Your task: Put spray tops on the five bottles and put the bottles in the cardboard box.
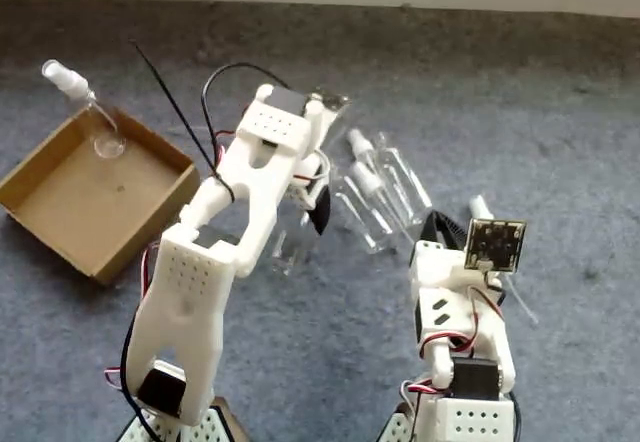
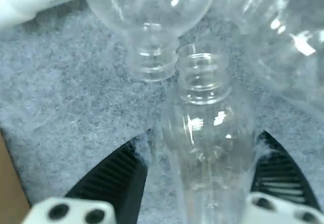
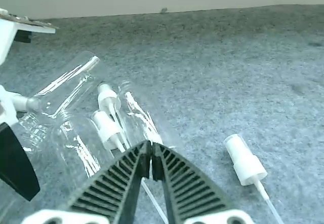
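Left gripper (image 2: 200, 155) open, jaws straddling the uncapped bottle (image 2: 202, 92), possibly touching it. The bottle's long axis runs straight out, neck away. Right gripper (image 3: 151, 150) closed on nothing, spray top (image 3: 244, 159) just beside it.

The bottle (image 2: 210, 148) between the fingers (image 2: 114, 181) is being cut off by the picture's edge, so its base is falling outside the picture; the second bottle (image 2: 152, 11) at its neck is losing most of its body the same way, and a third bottle (image 2: 283, 36) is looking blurred. In the high view the left arm (image 1: 240, 212) is covering most of a clear bottle (image 1: 290, 247), and the right arm's camera board (image 1: 497, 244) is hiding the middle of a spray top (image 1: 480, 206), whose thin tube shows again below the board.
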`<control>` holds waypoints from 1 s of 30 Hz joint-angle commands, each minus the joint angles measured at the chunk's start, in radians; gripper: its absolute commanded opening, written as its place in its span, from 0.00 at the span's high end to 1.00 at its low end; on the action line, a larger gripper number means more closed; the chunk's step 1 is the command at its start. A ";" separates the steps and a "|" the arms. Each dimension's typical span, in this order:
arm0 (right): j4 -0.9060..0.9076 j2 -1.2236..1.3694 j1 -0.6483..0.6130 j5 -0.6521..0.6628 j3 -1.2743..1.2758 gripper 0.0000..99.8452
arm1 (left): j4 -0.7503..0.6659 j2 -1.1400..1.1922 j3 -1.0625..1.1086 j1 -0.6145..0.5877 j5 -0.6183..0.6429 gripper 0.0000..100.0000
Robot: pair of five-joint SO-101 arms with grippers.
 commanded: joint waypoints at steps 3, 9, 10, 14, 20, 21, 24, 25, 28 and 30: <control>-0.024 -0.008 0.012 -0.002 0.116 1.00 | -0.009 -0.012 -0.051 0.002 0.043 0.75; -0.024 -0.008 0.012 -0.002 0.116 1.00 | -0.011 -0.012 -0.051 0.025 0.041 0.88; -0.024 -0.008 0.012 -0.002 0.116 1.00 | -0.011 -0.012 -0.051 0.033 0.041 0.88; -0.024 -0.008 0.012 -0.002 0.116 1.00 | -0.015 -0.013 -0.051 0.036 0.041 0.88; -0.024 -0.008 0.012 -0.002 0.116 1.00 | 0.000 -0.059 -0.104 0.036 0.041 0.88; -0.024 -0.008 0.012 -0.002 0.116 1.00 | 0.017 -0.079 -0.116 0.036 0.040 0.88; -0.024 -0.008 0.012 -0.002 0.116 1.00 | 0.044 -0.151 -0.124 0.036 0.037 0.88; -0.024 -0.008 0.012 -0.002 0.116 1.00 | 0.048 -0.177 -0.122 0.036 0.037 0.88; -0.024 -0.008 0.012 -0.002 0.116 1.00 | 0.049 -0.254 -0.116 0.036 0.037 0.88; -0.024 -0.007 0.012 -0.003 0.116 1.00 | 0.049 -0.309 -0.091 0.039 0.038 0.88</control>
